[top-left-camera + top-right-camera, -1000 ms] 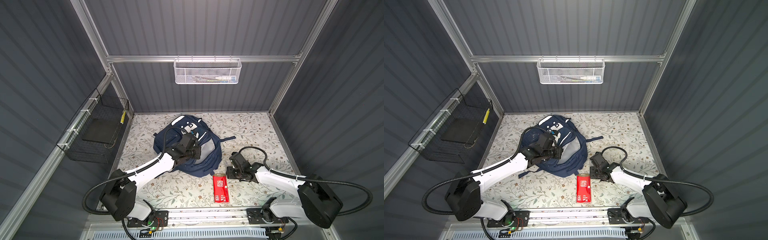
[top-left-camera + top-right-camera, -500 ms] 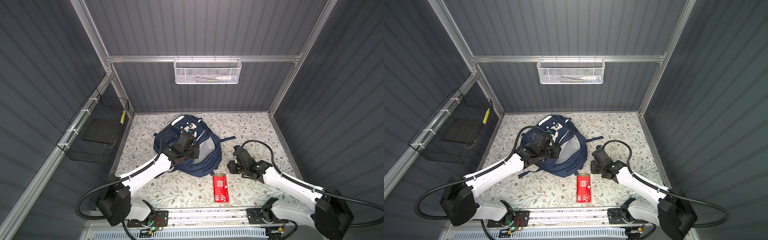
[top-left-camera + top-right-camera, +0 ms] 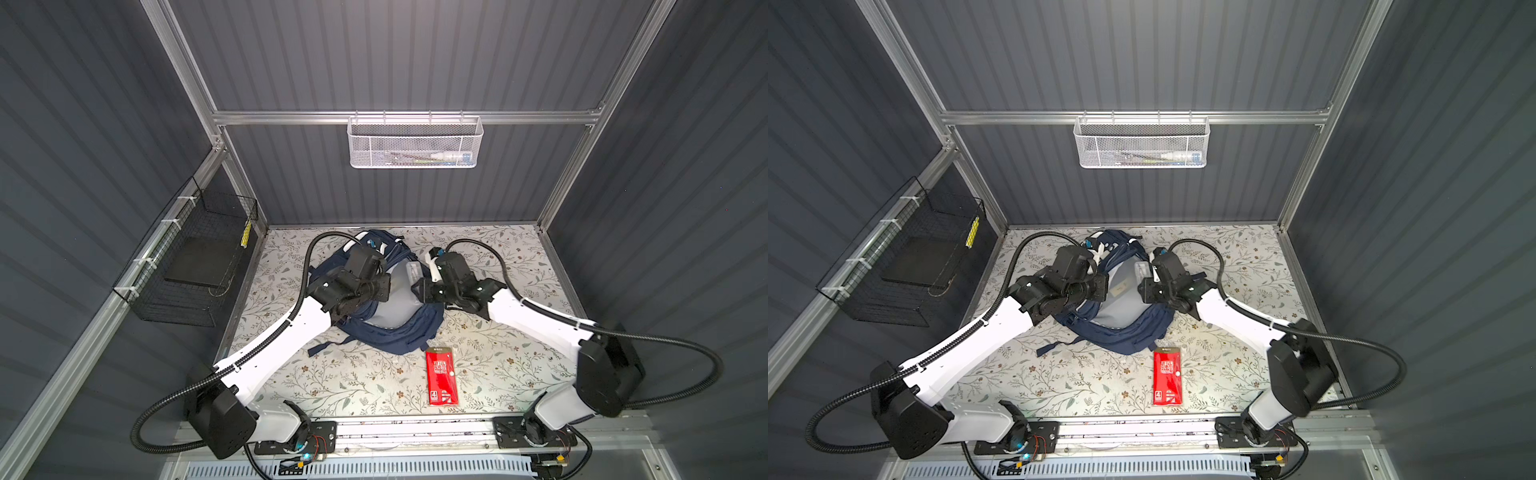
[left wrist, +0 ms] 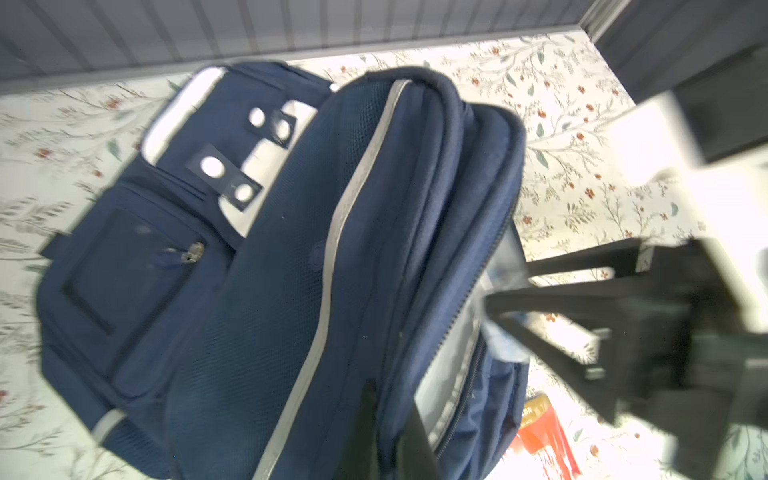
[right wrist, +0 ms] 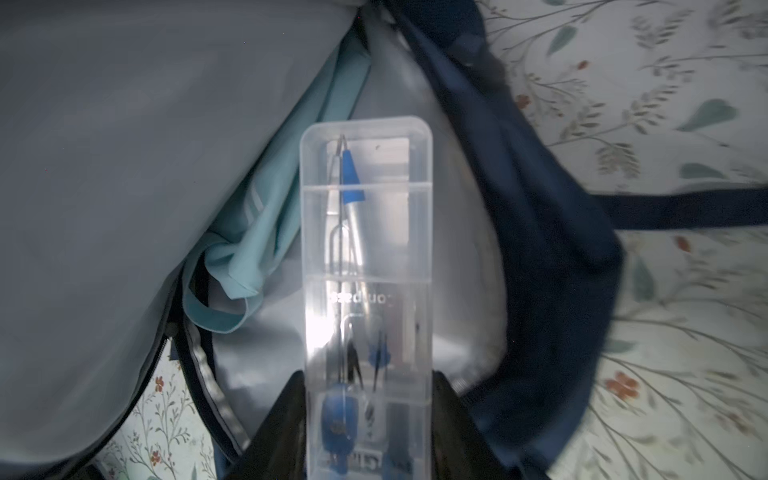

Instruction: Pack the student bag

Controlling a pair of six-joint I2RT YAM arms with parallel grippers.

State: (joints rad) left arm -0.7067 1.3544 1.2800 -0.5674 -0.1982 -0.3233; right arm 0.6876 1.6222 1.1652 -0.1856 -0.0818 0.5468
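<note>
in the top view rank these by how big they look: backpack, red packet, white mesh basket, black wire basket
1. black wire basket and backpack: about alike, and the arms cover part of the backpack
2. white mesh basket
3. red packet

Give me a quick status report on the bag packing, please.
Left gripper shut on rim of student bag, mouth open. Right gripper shut on clear compass case, over the opening. Red packet on table, not in the way.

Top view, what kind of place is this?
Probably a robot test cell: grey panelled walls on an aluminium frame, two arms mounted on a front rail, wire baskets on the walls.
</note>
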